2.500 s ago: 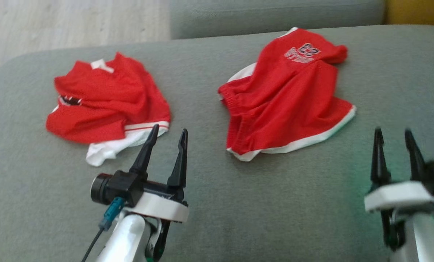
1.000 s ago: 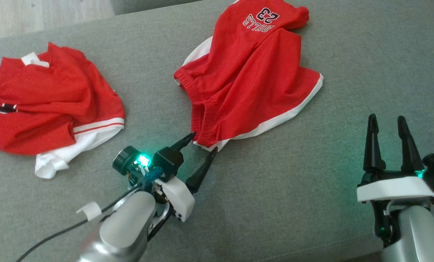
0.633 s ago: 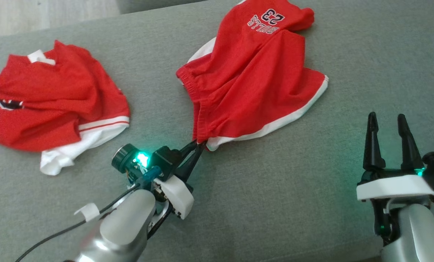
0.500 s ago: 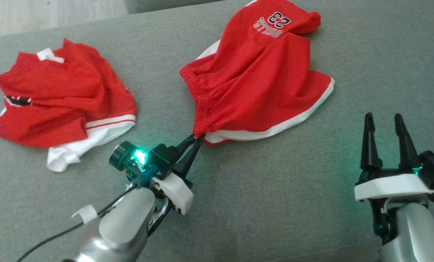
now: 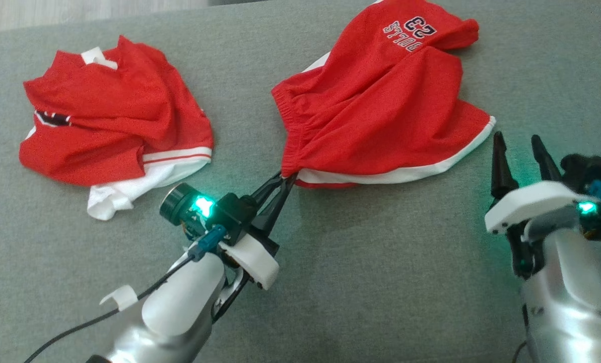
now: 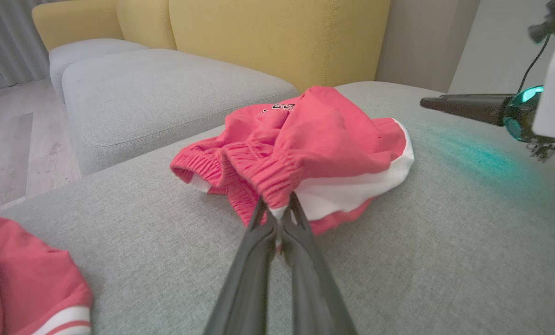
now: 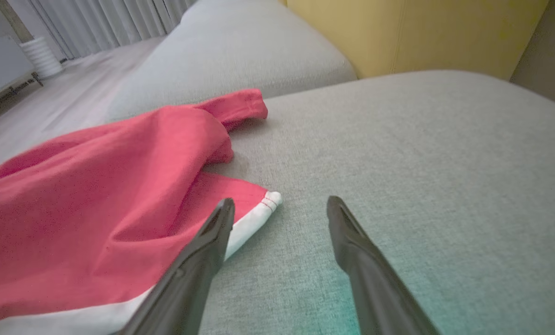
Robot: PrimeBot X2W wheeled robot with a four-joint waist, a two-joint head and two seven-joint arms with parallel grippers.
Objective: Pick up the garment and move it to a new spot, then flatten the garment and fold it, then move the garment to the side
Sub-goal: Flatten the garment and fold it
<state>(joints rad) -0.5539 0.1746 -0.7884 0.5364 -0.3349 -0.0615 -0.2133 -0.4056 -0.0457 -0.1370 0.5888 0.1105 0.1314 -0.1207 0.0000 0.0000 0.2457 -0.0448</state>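
The shorts (image 5: 381,101) are soft matt cloth, puckered with elastic at the waist. The shirt (image 5: 114,116) is the same thin matt cloth. Cushion (image 5: 381,282) under them: grey woven fabric, a bit rough. My fingers (image 6: 254,279) look like matt dark plastic, my forearm (image 5: 179,307) smooth glossy silver. Floor (image 6: 7,153), pale wood.

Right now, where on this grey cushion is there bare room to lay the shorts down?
Bare grey cushion runs along the near side, between the left gripper and right gripper. A narrower strip lies between the shorts and the other red garment. The far half is crowded by both garments.
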